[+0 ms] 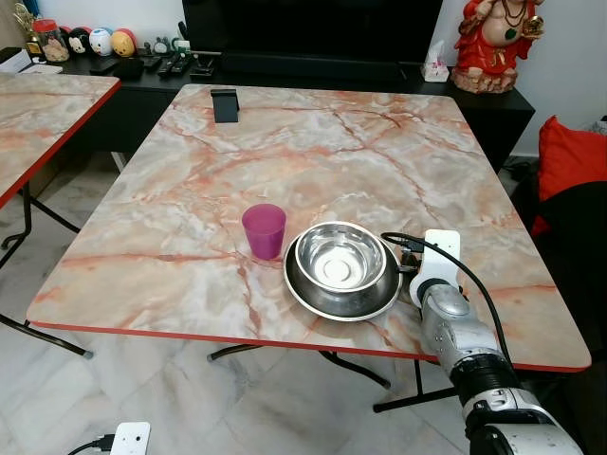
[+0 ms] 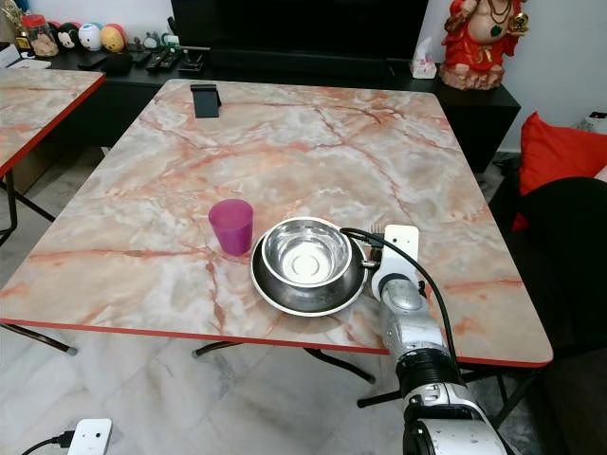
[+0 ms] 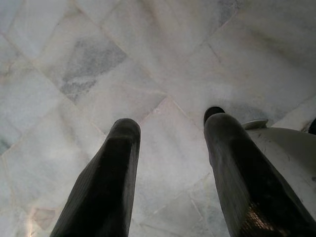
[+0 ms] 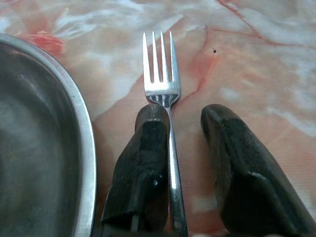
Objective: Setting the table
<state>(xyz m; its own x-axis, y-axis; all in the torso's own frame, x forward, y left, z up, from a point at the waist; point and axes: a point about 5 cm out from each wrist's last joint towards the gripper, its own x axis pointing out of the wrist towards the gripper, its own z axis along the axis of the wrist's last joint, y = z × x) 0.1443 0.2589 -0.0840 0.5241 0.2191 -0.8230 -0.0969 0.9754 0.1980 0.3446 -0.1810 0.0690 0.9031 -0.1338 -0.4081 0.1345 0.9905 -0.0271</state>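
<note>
Just one cup (image 1: 264,230), one bowl (image 1: 340,259), one plate (image 1: 313,297), one fork (image 4: 163,79).

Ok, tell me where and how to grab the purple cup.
Grip the purple cup around its side wall, about mid-height. It stands upright and open-topped, so a level pinch should suit it. Come from its left or the table's near edge: the steel bowl in its plate sits close on its right, leaving little finger room.

**Marble room, dark sideboard**

Pale grey-veined marble floor (image 1: 190,398) spreads beneath the pink marble-patterned counter (image 1: 313,133). Beyond the counter runs a black sideboard (image 1: 142,71) against a white wall — a red figurine (image 1: 495,43) at one end, a red cushion (image 1: 569,156) nearby.
</note>
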